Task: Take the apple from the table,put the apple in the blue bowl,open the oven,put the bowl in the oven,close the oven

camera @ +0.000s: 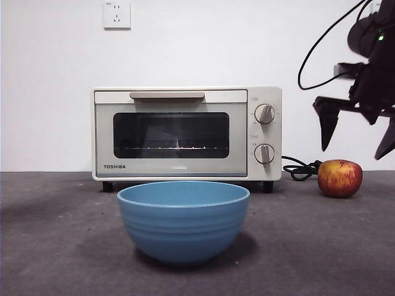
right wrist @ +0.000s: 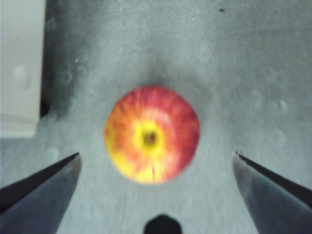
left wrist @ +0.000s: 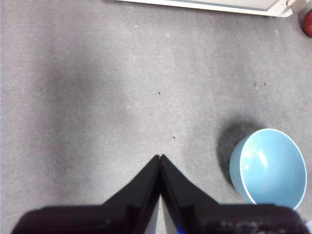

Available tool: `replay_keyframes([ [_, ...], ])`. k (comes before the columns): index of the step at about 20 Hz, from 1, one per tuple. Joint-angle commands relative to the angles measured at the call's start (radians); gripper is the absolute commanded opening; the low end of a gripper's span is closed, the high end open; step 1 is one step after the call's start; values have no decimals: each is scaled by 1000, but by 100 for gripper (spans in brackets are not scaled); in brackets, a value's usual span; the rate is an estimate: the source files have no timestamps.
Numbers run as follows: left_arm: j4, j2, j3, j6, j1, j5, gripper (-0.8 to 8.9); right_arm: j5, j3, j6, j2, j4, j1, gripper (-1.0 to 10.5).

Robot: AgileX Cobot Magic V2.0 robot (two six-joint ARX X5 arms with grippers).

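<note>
I see the apple (camera: pixel 339 178) sitting on the table (camera: pixel 62 246), off to the side of the oven (camera: pixel 186 132) and close to its black cord (camera: pixel 300 168). My right gripper (camera: pixel 358 132) hangs in the air above the apple with its two black jaws spread wide, and it is not touching the fruit. In the right wrist view the apple (right wrist: pixel 152 134) shows from the top, red with a yellow middle, sitting between the two jaws, and a white corner of the oven (right wrist: pixel 19 68) peeks in at one side. The front view shows what that one cannot: the blue bowl (camera: pixel 183 220) stands in front of the oven, well apart from the apple, and the oven door is shut with its beige handle (camera: pixel 166 95) on top. My left gripper (left wrist: pixel 160 157) has its jaws pressed together and holds nothing, up over bare table. Its wrist view shows the bowl (left wrist: pixel 268 168) nearby, with nothing inside it. On the white wall behind the oven there is a power socket (camera: pixel 117 15).
</note>
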Motion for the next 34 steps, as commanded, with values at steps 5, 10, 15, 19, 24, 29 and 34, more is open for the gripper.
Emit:
replay_keyframes([
  [5,-6,0,1,10,-31,2,-4,3,88,17,129,-3,2,599],
  [10,-6,0,1,10,-36,1,-4,-16,87,31,174,-17,2,456],
  [15,-18,2,1,10,-36,-5,-4,-30,87,39,174,-20,1,-8],
  [19,-26,4,1,11,-36,-5,-4,-28,87,15,102,-108,2,-8],
  [24,-28,4,1,11,-37,-4,-4,-74,87,-74,-110,-369,35,-8],
  [29,-28,4,1,11,-37,-4,-4,-76,86,-97,-311,-537,175,-5],
  [34,-28,4,1,11,-37,-4,-4,-77,86,-64,-398,-578,387,-1],
])
